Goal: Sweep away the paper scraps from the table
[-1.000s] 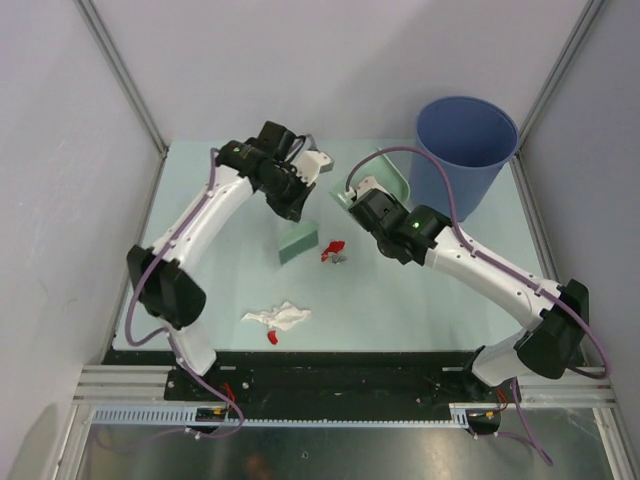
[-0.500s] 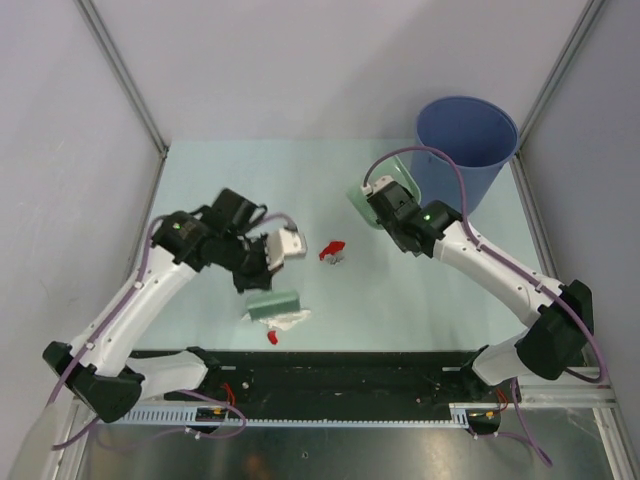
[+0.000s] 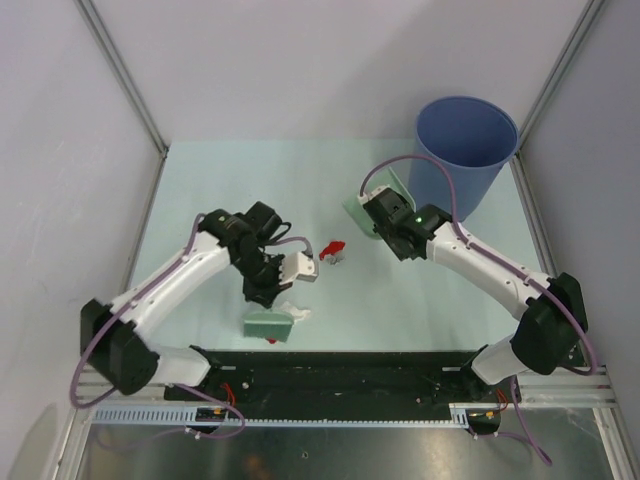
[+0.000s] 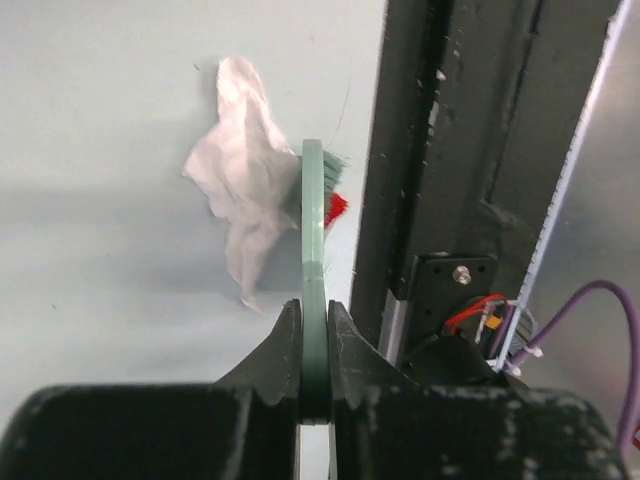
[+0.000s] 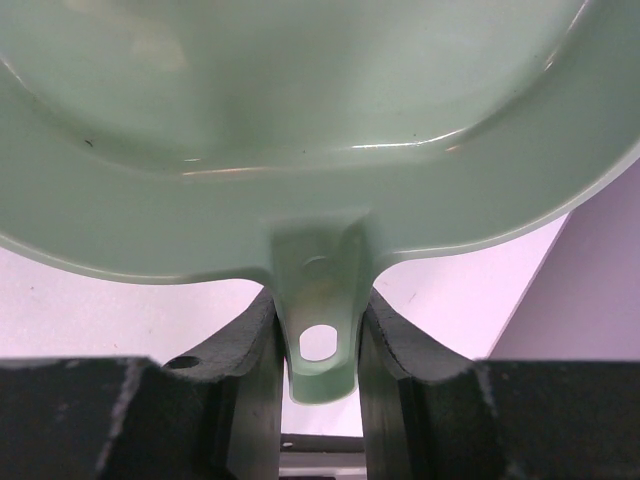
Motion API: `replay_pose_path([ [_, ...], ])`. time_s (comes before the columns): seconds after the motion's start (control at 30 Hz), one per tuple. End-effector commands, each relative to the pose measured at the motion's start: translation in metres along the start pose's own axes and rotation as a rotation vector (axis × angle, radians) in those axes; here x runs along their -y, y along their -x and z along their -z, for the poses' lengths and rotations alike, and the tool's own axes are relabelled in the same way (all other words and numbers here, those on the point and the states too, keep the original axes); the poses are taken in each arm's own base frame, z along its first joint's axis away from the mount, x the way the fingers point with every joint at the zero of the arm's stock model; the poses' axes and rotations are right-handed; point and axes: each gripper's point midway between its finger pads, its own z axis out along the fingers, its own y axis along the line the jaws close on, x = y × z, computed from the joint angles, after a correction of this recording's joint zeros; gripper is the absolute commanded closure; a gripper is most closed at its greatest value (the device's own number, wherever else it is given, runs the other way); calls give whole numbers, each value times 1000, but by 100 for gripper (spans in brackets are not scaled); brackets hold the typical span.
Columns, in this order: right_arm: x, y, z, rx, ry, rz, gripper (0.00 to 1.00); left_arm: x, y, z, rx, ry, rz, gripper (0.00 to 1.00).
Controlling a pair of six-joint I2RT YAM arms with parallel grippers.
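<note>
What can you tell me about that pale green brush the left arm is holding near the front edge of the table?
The brush is pale green and looks like smooth plastic: a thin flat back, seen edge-on from the wrist camera, with short green bristles at its far end. The left claw is shut on its near end. It sits low over the table, close to the black rail, and appears to press against the white paper crumple, with a red scrap beside the bristles.
</note>
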Motion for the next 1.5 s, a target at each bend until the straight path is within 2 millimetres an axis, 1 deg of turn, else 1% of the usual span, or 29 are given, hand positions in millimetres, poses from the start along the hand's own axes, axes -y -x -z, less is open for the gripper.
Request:
replay_pose_path([
  [0.0, 1, -1, -6, 2, -3, -56, 100, -33, 3, -18, -16, -6, -21, 100],
  [0.03, 1, -1, -6, 3, 0, -64, 100, -53, 11, -19, 14, 44, 29, 100],
  [0.07, 1, -1, -6, 3, 3, -73, 100, -73, 29, -6, 71, 114, 45, 100],
  [0.13, -2, -1, -4, 8, 27, -83, 100, -108, 53, 14, 186, 218, 148, 100],
  [0.17, -5, -2, -4, 2, 40, -89, 100, -124, 70, 29, 236, 261, 162, 100],
  [0.27, -23, -12, -1, -42, 122, -123, 100, -143, 85, 38, 270, 284, 193, 100],
  [0.4, -63, -38, 10, -135, 272, -113, 100, -144, 87, 37, 277, 274, 203, 100],
  [0.47, -84, -52, 17, -165, 339, -94, 100, -130, 93, 38, 322, 227, 184, 100],
  [0.5, -100, -59, 23, -192, 425, -91, 100, -119, 98, 50, 365, 228, 160, 100],
  [0.57, -118, -76, 28, -254, 487, -83, 100, -102, 107, 62, 426, 209, 136, 100],
  [0.6, -126, -81, 32, -281, 524, -79, 100, -93, 111, 78, 465, 238, 123, 100],
  [0.63, -133, -86, 35, -306, 534, -77, 100, -92, 111, 87, 479, 261, 131, 100],
  [0.67, -140, -97, 37, -356, 547, -59, 100, -93, 114, 101, 501, 300, 132, 100],
  [0.7, -144, -102, 40, -381, 558, -48, 100, -94, 113, 114, 522, 333, 178, 100],
  [0.73, -150, -106, 43, -404, 571, -35, 100, -98, 111, 121, 526, 364, 209, 100],
  [0.77, -158, -113, 48, -441, 603, -13, 100, -108, 107, 133, 513, 435, 236, 100],
  [0.8, -163, -119, 47, -473, 607, 7, 100, -115, 100, 138, 498, 477, 270, 100],
  [0.9, -173, -130, 46, -528, 611, 47, 100, -133, 81, 136, 437, 537, 325, 100],
  [0.97, -176, -134, 45, -550, 610, 59, 100, -138, 75, 128, 422, 520, 349, 100],
  [1.03, -178, -141, 41, -589, 593, 74, 100, -145, 68, 127, 418, 523, 390, 100],
  [1.07, -178, -143, 40, -603, 586, 78, 100, -152, 67, 124, 417, 523, 416, 100],
  [1.1, -181, -145, 40, -613, 589, 86, 100, -163, 57, 129, 405, 569, 454, 100],
  [1.2, -186, -150, 38, -648, 592, 98, 100, -201, 41, 130, 389, 665, 539, 100],
  [1.27, -187, -149, 32, -661, 567, 109, 100, -219, 43, 129, 391, 696, 548, 100],
  [1.3, -186, -149, 29, -670, 554, 118, 100, -233, 41, 115, 365, 675, 576, 100],
  [1.33, -184, -150, 28, -685, 530, 134, 100, -242, 44, 118, 369, 688, 580, 100],
  [1.37, -185, -143, 22, -683, 501, 156, 100, -250, 44, 112, 364, 681, 599, 100],
  [1.4, -184, -141, 20, -688, 481, 170, 100, -260, 42, 96, 336, 653, 619, 100],
  [1.47, -186, -137, 14, -708, 456, 196, 100, -269, 43, 83, 329, 617, 633, 100],
])
